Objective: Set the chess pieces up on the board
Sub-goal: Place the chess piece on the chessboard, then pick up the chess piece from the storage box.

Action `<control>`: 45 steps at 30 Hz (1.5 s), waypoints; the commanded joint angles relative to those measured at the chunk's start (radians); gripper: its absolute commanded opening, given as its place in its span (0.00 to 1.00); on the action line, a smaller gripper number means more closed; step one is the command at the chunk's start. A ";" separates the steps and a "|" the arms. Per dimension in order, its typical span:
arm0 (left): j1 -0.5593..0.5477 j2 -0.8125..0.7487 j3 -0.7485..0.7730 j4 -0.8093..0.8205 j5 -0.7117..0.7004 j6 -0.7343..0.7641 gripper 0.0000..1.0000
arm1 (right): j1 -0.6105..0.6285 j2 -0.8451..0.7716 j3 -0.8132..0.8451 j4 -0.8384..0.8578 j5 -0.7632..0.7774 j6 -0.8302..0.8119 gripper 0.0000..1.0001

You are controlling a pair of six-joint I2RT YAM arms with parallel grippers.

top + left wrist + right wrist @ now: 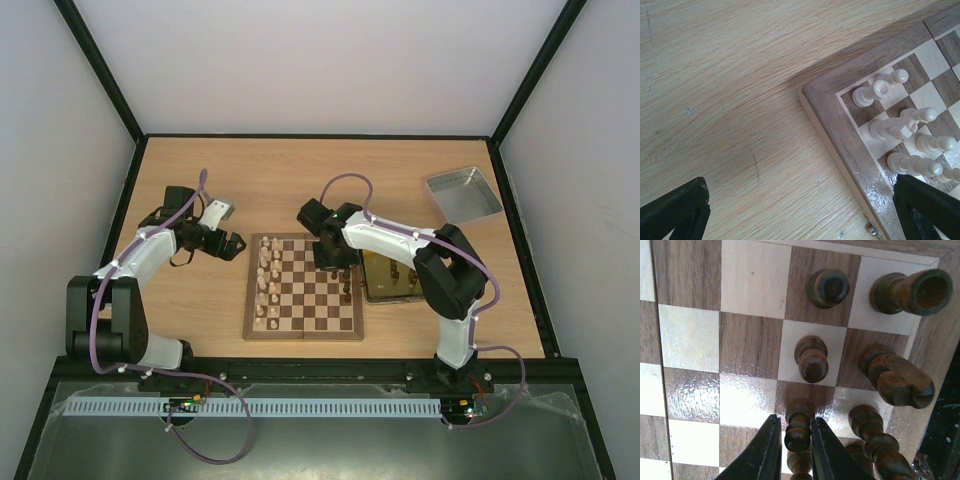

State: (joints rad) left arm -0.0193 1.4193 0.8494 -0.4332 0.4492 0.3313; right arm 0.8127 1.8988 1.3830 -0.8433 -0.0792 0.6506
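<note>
Over the far right part of the board, my right gripper is pinched nearly shut on a dark pawn, one finger against each side of it. I cannot tell whether its base touches the square beneath.

- Dark pieces stand upright around it along the board's right edge. Three more pawns are on the inner file. A rook sits in the corner with a knight beside it, and a taller piece stands just right of the held pawn.
- Cream pieces stand in two files down the board's left side, upright in the left wrist view.
- Left gripper hangs over bare table just off the board's far left corner. Its jaws are spread wide with nothing between them, only wood grain below.
- Board lies flat at mid-table, between the two arms.
- Gold tin sits against the board's right edge, with a few dark pieces inside it.
- Silver tray rests at the far right of the table, well apart from the board.
</note>
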 commanded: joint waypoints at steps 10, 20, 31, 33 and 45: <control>-0.004 0.000 -0.008 -0.012 0.015 0.010 1.00 | -0.003 -0.051 0.010 -0.051 0.007 0.001 0.19; -0.005 0.001 -0.009 -0.013 0.015 0.011 1.00 | -0.002 -0.082 0.042 -0.077 -0.003 0.009 0.20; -0.005 0.001 -0.007 -0.013 0.011 0.007 1.00 | -0.025 -0.193 0.100 -0.155 0.080 0.010 0.20; -0.005 -0.005 -0.007 -0.008 0.004 0.004 1.00 | -0.064 -0.227 0.045 -0.134 0.085 0.005 0.20; -0.005 -0.009 -0.009 -0.004 0.002 0.000 1.00 | -0.336 -0.349 -0.235 -0.011 0.040 -0.060 0.20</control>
State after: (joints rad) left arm -0.0196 1.4193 0.8494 -0.4332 0.4454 0.3317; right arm 0.4870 1.5631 1.1751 -0.8928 -0.0452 0.6247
